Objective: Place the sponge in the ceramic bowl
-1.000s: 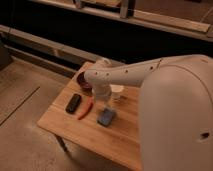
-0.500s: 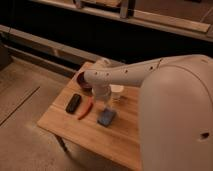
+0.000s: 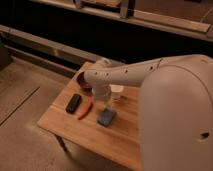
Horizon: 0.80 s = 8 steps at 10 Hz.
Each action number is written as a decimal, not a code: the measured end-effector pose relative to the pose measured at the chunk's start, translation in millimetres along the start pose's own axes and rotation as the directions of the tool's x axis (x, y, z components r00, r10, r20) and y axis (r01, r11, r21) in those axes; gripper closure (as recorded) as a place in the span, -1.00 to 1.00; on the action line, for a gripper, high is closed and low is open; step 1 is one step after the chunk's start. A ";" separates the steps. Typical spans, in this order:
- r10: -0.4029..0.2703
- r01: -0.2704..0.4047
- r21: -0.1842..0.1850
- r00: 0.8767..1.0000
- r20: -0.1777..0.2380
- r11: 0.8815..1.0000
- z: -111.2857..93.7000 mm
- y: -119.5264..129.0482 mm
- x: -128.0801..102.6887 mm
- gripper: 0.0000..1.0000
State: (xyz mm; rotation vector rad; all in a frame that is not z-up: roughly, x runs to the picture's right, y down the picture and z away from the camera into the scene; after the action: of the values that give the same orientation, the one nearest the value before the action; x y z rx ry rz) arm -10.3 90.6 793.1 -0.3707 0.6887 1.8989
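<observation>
The blue sponge [image 3: 107,117] lies flat on the wooden table [image 3: 75,127], a little right of its middle. The dark maroon ceramic bowl [image 3: 82,80] stands at the table's far side, largely hidden behind my white arm. My gripper [image 3: 103,101] hangs down from the arm's end, just above and behind the sponge, between the bowl and the sponge.
A black rectangular bar [image 3: 73,103] lies on the table's left part. A thin red-orange object [image 3: 85,108] lies between the bar and the sponge. A white cup [image 3: 117,91] stands behind the sponge. My white body fills the right side. A dark shelf runs behind the table.
</observation>
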 end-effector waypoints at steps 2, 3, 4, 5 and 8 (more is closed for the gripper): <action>0.011 -0.011 -0.005 1.000 -0.003 1.000 -0.2 -3.2 -1.7 -0.30; 0.015 -0.015 -0.004 1.000 -0.003 1.000 -0.2 -5.1 -2.5 -0.30; 0.012 -0.012 -0.005 1.000 -0.003 1.000 -0.3 -3.2 -1.6 -0.30; 0.010 -0.011 -0.007 1.000 -0.004 1.000 -0.4 -1.9 -0.9 -0.30; 0.011 -0.011 -0.006 1.000 -0.003 1.000 -0.4 -2.4 -1.3 -0.30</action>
State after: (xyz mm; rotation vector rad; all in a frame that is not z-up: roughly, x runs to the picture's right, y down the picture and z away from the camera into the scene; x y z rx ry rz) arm -7.6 90.1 792.8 -0.3747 0.6885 1.9114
